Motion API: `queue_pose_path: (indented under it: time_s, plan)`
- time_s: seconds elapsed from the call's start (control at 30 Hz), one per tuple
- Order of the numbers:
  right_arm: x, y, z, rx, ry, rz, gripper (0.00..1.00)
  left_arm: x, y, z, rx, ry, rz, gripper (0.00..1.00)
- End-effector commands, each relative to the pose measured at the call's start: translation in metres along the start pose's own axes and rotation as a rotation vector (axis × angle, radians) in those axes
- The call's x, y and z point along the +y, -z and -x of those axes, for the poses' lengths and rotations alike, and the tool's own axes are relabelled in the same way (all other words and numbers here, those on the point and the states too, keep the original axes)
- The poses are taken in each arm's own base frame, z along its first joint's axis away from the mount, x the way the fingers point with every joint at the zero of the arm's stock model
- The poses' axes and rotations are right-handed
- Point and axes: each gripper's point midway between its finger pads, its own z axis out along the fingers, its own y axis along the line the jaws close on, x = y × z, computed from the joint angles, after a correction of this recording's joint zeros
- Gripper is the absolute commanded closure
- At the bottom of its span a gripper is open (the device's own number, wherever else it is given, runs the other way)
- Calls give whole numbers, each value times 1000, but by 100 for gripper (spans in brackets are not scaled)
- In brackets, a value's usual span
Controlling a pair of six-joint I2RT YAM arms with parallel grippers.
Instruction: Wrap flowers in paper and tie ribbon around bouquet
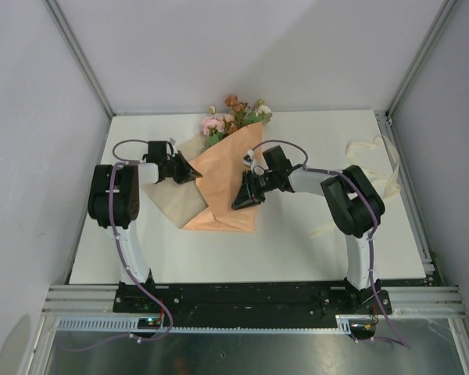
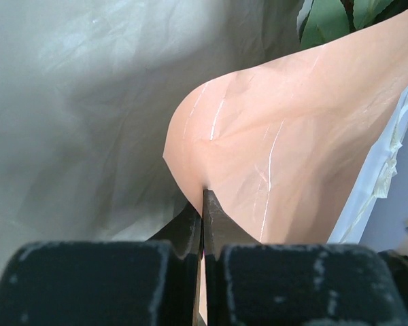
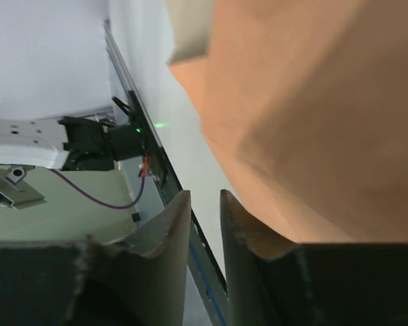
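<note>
- The paper [image 1: 223, 183] is folded partway over the flowers [image 1: 236, 116], with the blooms poking out the far end, so the wrap is reckoned about half done.
- A fold of it is pinched tight in the left gripper [image 2: 202, 193]. The right gripper [image 3: 204, 197] is seen slightly apart, with nothing in it and the paper just beside.
- The ribbon [image 1: 366, 145] is lying loose on the right, well apart from the bundle, so no tying has been started.
- It's all set on a white table [image 1: 297, 246], boxed in by pale walls [image 1: 242, 47].
</note>
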Motion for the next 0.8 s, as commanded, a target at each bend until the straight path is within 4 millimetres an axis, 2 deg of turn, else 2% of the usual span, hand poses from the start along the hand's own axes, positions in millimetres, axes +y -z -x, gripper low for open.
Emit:
queue_pose_path:
  time_s: [0.0, 0.2, 0.27, 0.33, 0.4, 0.47, 0.57, 0.67, 0.73, 0.77]
  plan:
    - [-36, 0, -46, 131, -44, -79, 76, 1, 1, 14, -40, -17, 33, 100]
    - [-69, -2, -58, 153, -122, -123, 83, 2, 2, 15, -39, -27, 37, 100]
    - [-80, -3, -60, 154, -156, -135, 84, -4, 5, 16, -36, -38, 15, 99]
    - [-87, -4, -62, 157, -180, -144, 85, -15, 14, 20, -41, -69, -21, 84]
    - [-92, -5, -64, 161, -191, -152, 86, -30, 31, 26, -63, -122, -69, 71]
    - [-94, -5, -66, 165, -201, -158, 86, -44, 62, 38, -112, -168, -109, 60]
    - [-97, -5, -68, 167, -217, -160, 86, -69, 116, 45, -182, -254, -163, 51]
    - [-97, -5, -68, 168, -224, -155, 87, -94, 146, 21, -171, -339, -247, 47]
    - [-96, -5, -68, 169, -229, -149, 87, -111, 152, -11, -107, -361, -319, 51]
    - [-96, -6, -68, 168, -230, -147, 87, -121, 147, -37, -41, -369, -356, 53]
